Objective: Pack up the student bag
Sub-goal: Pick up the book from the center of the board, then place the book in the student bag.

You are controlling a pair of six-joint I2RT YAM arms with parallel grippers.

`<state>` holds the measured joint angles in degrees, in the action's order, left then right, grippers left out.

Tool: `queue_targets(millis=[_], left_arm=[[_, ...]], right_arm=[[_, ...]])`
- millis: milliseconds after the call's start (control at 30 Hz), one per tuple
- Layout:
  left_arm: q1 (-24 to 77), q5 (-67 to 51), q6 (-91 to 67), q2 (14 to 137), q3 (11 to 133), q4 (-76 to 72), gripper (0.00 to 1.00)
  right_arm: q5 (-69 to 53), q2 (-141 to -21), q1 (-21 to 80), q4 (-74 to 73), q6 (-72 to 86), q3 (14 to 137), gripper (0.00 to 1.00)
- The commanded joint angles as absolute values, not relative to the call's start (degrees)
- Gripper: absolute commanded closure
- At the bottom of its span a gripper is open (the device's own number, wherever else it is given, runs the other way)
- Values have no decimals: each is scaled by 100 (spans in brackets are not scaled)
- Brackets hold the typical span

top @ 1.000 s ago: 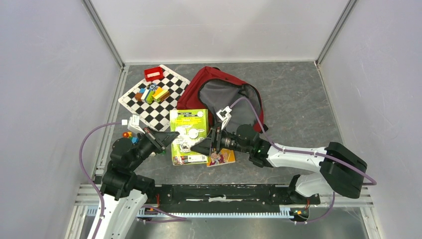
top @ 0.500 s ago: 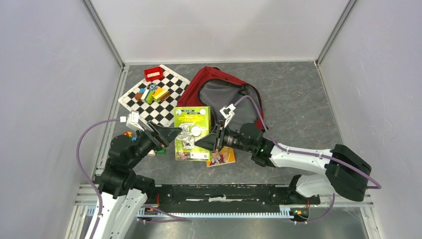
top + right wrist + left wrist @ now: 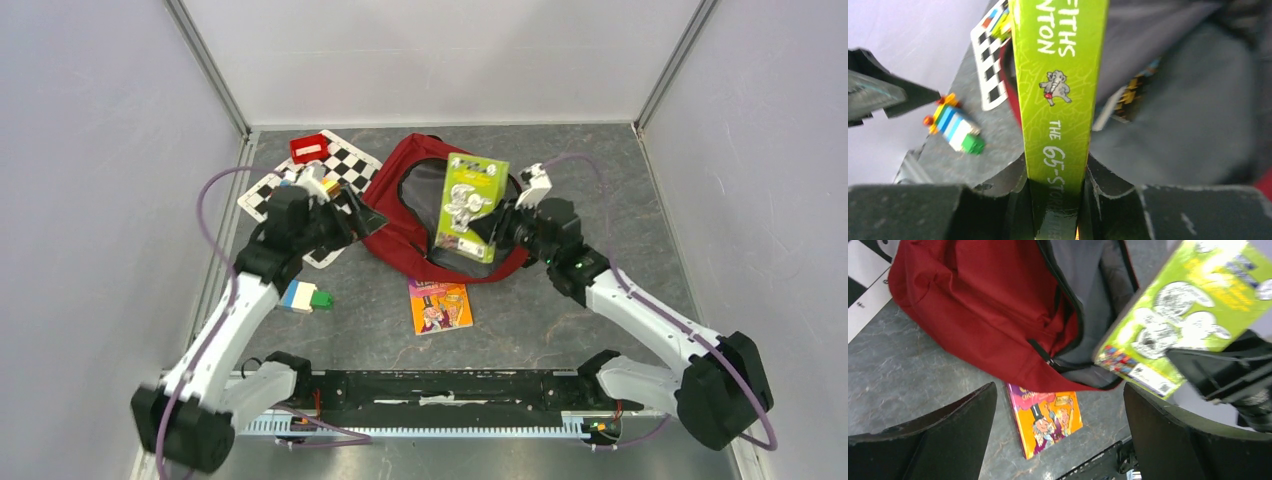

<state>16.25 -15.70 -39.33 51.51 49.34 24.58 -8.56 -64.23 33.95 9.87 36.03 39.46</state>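
Mouth of student bag (image 3: 395,190) gaped upward, grey lining showing; left half free for entry. Right half blocked by green book (image 3: 470,205), tilted, pinched in right tool (image 3: 495,228). Beside bag's left rim hovered left tool (image 3: 362,222), jaws wide. Checkerboard (image 3: 300,200) filled far-left corner. Orange book (image 3: 440,305) lay near bag's front edge. Table (image 3: 620,200) right of bag open.

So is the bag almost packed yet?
Not yet. The student bag lies unzipped, ready. The right claw grips the green book over its opening. The orange book lies on the table, waiting, and the left claw is open, holding nothing.
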Motion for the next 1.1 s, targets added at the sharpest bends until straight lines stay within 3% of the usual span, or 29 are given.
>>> queue_targets(millis=[0,200,433,500,700,767,833,900,933,967,1067], left_arm=[[1648,-2076,-3690,6451,5427,1273,0],[1711,-2288,-3781,8279,6582,884,0],[1752,-2399,-4425,10039,8007,1546,0],[1812,-2210,-4385,10324,8356,1993,10],[1983,-1875,-4298,10630,8838,2760,15],[2004,-1975,-4336,10772,8917,2838,28],[2012,-2159,-4403,10853,8957,2826,52],[2021,-2224,-4476,10746,8932,2757,83],[2022,-2219,-4482,10639,8925,2717,91],[2016,-2215,-4447,10512,8921,2655,97],[2018,-2192,-4338,10167,8991,2558,98]], right_arm=[[-1184,-6340,2439,773,3111,4592,100],[-1994,-6887,1306,77,3615,5064,100],[-2158,-7131,1011,-692,4632,5078,100],[-2211,-7124,993,-851,4902,5019,100],[-2571,-7081,994,-853,5299,4875,100],[-2653,-7124,992,-846,5361,4824,100],[-2813,-7221,993,-829,5510,4780,100],[-3020,-7303,993,-825,5666,4760,100],[-3078,-7306,993,-806,5719,4740,100],[-3087,-7298,993,-803,5755,4725,100],[-3033,-7248,993,-824,5896,4681,100]])
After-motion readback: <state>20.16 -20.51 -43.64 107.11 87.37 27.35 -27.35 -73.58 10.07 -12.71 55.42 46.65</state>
